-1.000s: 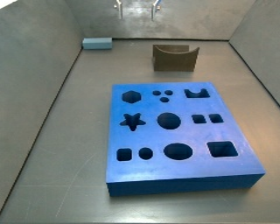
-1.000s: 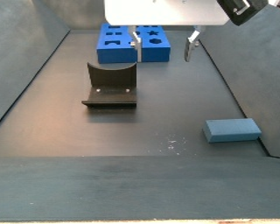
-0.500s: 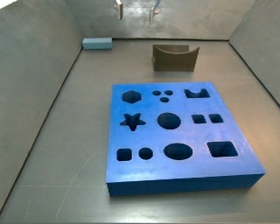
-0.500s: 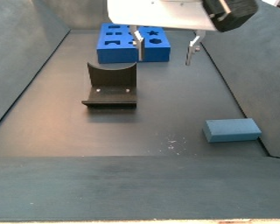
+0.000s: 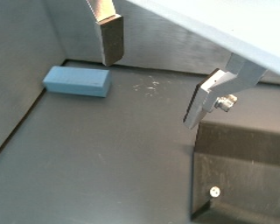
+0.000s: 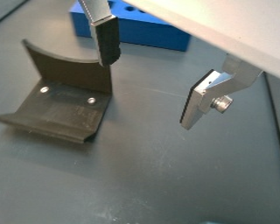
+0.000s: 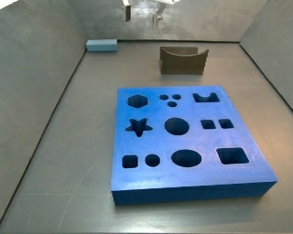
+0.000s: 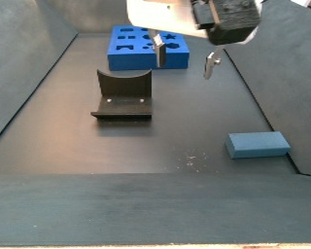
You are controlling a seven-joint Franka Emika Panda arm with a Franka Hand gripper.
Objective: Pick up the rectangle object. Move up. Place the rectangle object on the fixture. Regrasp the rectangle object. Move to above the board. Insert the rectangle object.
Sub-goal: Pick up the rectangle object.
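The light blue rectangle object (image 8: 259,145) lies flat on the dark floor near a side wall, also seen in a wrist view (image 5: 76,81) and far off in a side view (image 7: 103,44). My gripper (image 8: 185,63) hangs open above the floor between the board (image 8: 152,47) and the rectangle object, with nothing between its fingers (image 5: 109,39). In the wrist views the gripper (image 5: 152,90) (image 6: 149,92) is apart from the block. The dark notched fixture (image 8: 123,95) (image 6: 60,105) (image 7: 182,59) stands empty to one side. The blue board (image 7: 192,142) (image 6: 136,31) shows its shaped holes.
Sloping grey walls (image 7: 45,110) (image 8: 268,78) close in the floor on both sides, and the rectangle object lies close to one of them. The fixture's base plate (image 5: 241,166) reaches near the gripper's fingers in a wrist view.
The hand has turned about its wrist and shifted slightly over the floor; the fingers stay open. The rectangle object, fixture and board have not moved.
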